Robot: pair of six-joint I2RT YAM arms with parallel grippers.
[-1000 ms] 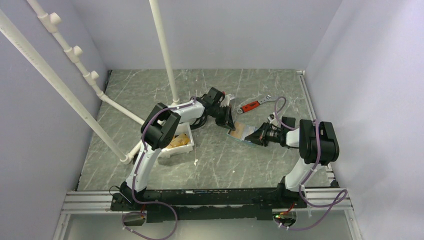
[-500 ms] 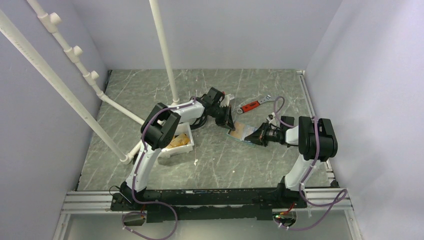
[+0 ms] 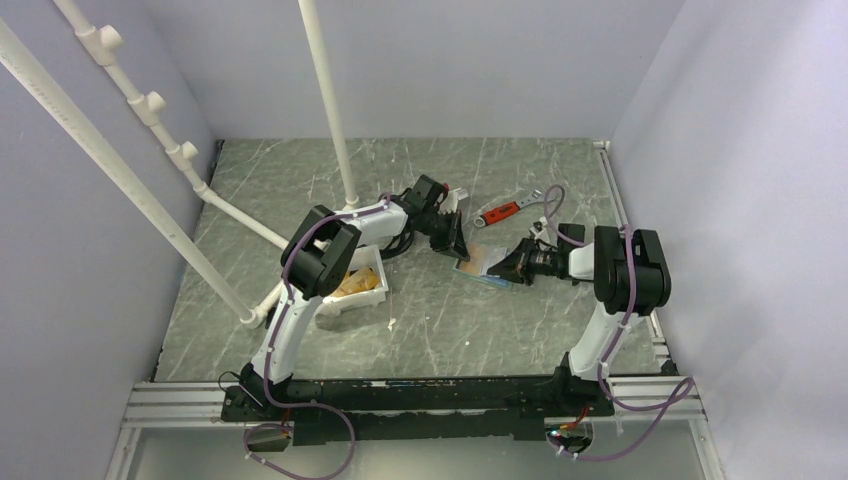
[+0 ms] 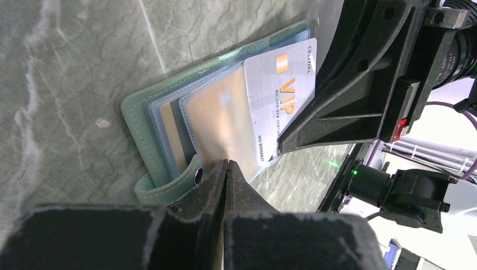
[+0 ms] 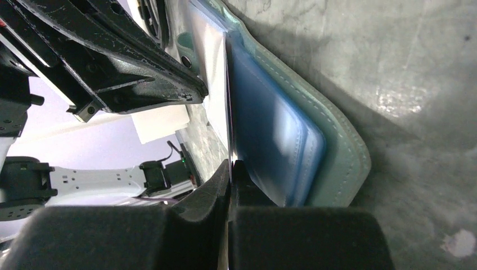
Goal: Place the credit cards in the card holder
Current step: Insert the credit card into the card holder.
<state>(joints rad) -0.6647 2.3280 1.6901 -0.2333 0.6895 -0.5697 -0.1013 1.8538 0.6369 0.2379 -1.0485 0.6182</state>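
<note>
Insertion in hand: the card holder (image 4: 140, 109) lies open on the table (image 4: 67, 67), left fingers (image 4: 208, 185) pinching its pocket leaf (image 4: 219, 118), right fingers (image 4: 337, 112) clamped on the VIP card (image 4: 281, 84), which next needs sliding fully home.

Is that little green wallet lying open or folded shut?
Open. The card holder lies spread on the table, its clear pockets exposed, with a silver VIP card sticking out.

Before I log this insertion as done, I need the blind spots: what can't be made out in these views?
Top view: card holder too small, half covered by left gripper and right gripper.
Left wrist: silver VIP card, one edge behind right gripper.
Right wrist: that card edge-on, face unreadable.
Top view: white tray, contents partly under left arm.
</note>
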